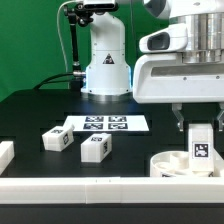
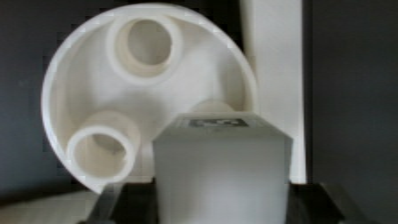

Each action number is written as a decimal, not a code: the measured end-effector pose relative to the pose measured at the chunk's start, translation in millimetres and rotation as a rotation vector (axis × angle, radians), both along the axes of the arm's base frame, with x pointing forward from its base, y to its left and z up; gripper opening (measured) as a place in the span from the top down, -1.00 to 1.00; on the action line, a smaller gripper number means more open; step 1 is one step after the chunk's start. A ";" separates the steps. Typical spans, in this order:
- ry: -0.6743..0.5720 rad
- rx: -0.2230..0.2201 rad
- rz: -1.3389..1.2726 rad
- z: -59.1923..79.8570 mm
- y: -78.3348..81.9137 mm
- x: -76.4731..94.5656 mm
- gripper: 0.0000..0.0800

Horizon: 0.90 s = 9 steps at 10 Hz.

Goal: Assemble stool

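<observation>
Nearest to the exterior camera, a low white rail (image 1: 90, 186) runs along the front of the table. Just behind it, on the exterior view's right, the seat (image 1: 170, 165) lies flat on the black table with its round sockets facing up. The gripper (image 1: 198, 128) hangs over the seat, and its fingers (image 2: 125, 197) are pressed on two opposite sides of one leg (image 1: 200, 146). This leg stands upright, with its tag toward the exterior camera. Its lower end is at the seat or very close to it; I cannot tell if they touch. In the wrist view two sockets show empty beside the leg.

Farther back, toward the exterior view's left, a loose leg (image 1: 94, 149) and a second loose leg (image 1: 55, 140) lie near each other, well apart from the seat. Behind them is the marker board (image 1: 105, 124), and behind that the robot base (image 1: 105, 65).

I think the danger is in the insertion. If the leg is not exactly over its socket, a downward push can land it on the socket rim. Only the rail braces the seat, on one side, so it may then slide or tip. The smooth plastic leg may also turn between the fingers and go in crooked.
</observation>
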<state>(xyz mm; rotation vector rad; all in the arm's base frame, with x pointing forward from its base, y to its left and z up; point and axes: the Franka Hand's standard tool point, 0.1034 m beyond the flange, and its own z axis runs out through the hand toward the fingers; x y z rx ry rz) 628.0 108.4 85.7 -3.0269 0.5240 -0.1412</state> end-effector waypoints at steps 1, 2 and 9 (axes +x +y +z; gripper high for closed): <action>0.006 0.019 -0.091 0.2 0.8 0.0 0.16; 0.013 0.042 -0.183 0.4 1.5 0.0 0.16; 0.061 0.155 -0.645 1.8 6.8 0.9 0.16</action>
